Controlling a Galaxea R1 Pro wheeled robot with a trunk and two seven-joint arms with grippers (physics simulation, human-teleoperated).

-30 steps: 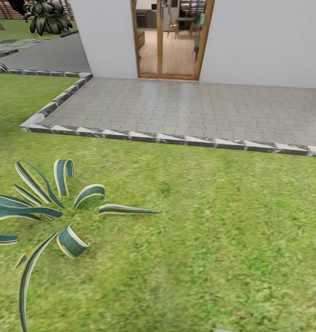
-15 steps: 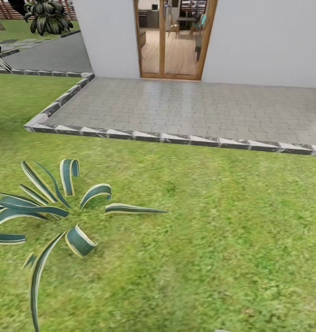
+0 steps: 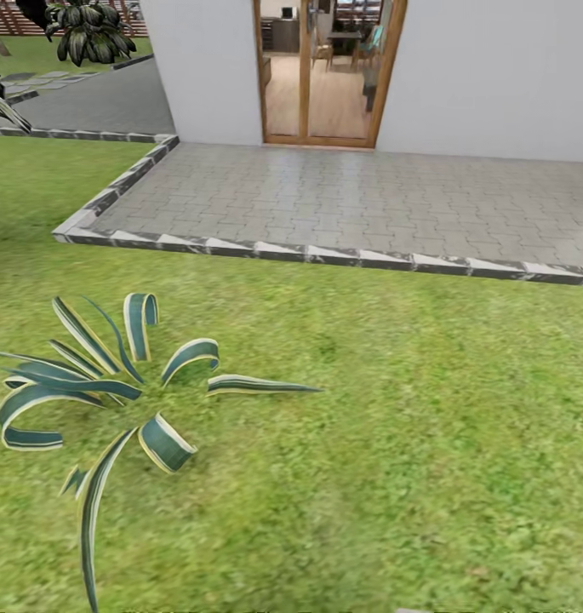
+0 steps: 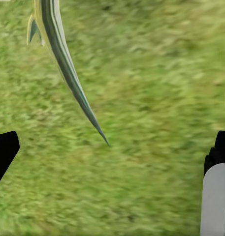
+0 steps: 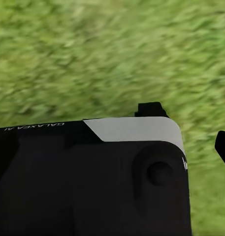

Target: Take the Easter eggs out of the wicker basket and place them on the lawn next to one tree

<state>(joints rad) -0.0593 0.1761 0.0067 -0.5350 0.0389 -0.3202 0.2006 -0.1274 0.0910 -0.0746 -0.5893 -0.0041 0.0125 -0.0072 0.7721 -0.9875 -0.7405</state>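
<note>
Rolling across the lawn (image 3: 393, 443), and the whole head view is sliding: against a second ago the grey paved patio (image 3: 368, 204), the white house wall (image 3: 495, 77) and its wood-framed glass door (image 3: 328, 72) are all sitting a touch further right, so that is the camera turning, not the scenery. Grass is covering most of the head view, with the striped spiky plant (image 3: 112, 392) at lower left also sitting further right than before, curled blades spreading over the turf. A dark-leaved shrub (image 3: 91, 30) is standing far off beside the path. Down at the left wrist, the left gripper (image 4: 112, 162) is hanging spread wide over the grass, fingers (image 4: 4, 150) at opposite edges, one long plant blade (image 4: 68, 73) stretching between. At the right wrist, the right gripper (image 5: 188, 125) is hovering over grass behind a black robot body (image 5: 87, 182); open or closed, I cannot tell.
</note>
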